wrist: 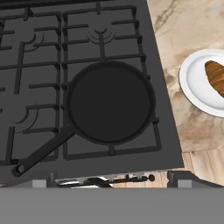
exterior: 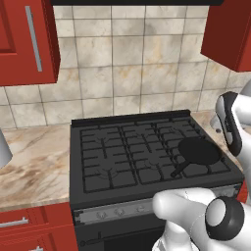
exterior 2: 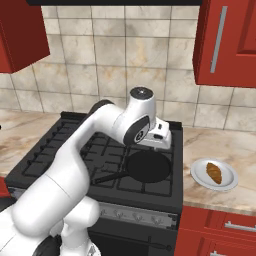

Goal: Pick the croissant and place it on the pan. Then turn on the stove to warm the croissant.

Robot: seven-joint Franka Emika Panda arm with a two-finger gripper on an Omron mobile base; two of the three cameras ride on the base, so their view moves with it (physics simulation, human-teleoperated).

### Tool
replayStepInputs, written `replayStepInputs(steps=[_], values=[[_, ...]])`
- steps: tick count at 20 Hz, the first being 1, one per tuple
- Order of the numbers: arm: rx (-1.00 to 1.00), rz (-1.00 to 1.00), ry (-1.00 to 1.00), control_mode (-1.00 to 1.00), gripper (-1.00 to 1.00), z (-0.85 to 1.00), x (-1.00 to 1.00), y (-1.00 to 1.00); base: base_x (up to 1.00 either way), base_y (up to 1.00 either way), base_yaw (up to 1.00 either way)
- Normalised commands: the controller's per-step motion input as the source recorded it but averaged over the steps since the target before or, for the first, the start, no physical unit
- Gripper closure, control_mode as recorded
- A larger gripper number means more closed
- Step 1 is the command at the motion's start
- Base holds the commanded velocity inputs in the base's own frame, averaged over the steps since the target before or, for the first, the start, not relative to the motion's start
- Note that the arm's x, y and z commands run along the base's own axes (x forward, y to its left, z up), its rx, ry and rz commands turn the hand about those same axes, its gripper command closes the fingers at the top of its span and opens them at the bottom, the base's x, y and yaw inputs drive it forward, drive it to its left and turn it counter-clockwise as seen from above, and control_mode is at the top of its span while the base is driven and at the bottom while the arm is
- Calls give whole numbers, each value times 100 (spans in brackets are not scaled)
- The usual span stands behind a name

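Partly cut off by the hand view's right edge, the croissant (wrist: 216, 78) lies on a white plate (wrist: 192, 85) on the counter (wrist: 192, 26), just beside the stove (wrist: 43, 65). Fingers, hidden behind the wrist in the right base view, stand spread and empty above the pan (wrist: 109, 102), apart from the croissant

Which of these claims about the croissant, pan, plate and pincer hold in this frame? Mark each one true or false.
1. The croissant lies on the white plate. True.
2. The pan already holds the croissant. False: the pan is empty.
3. The plate sits on the counter to the right of the stove. True.
4. The pincer is shut on the croissant. False: it is open, holding nothing.
5. The pan sits on the stove's front right grate. True.
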Motion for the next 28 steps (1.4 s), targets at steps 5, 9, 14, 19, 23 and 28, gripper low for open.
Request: replayStepInputs(steps=[5, 9, 14, 19, 23, 28], values=[[0, -4, 0, -100, -100, 0, 0, -35, 0, 0, 0], [1, -3, 0, -100, -100, 0, 0, -39, 0, 0, 0], [0, -1, 0, -100, -100, -1, 0, -47, 0, 0, 0], [0, 0, 0, -100, -100, -9, 0, -43, 0, 0, 0], [0, 0, 0, -100, -100, -14, 0, -36, 0, 0, 0], [0, 0, 0, -100, -100, -15, 0, -19, 0, 0, 0]])
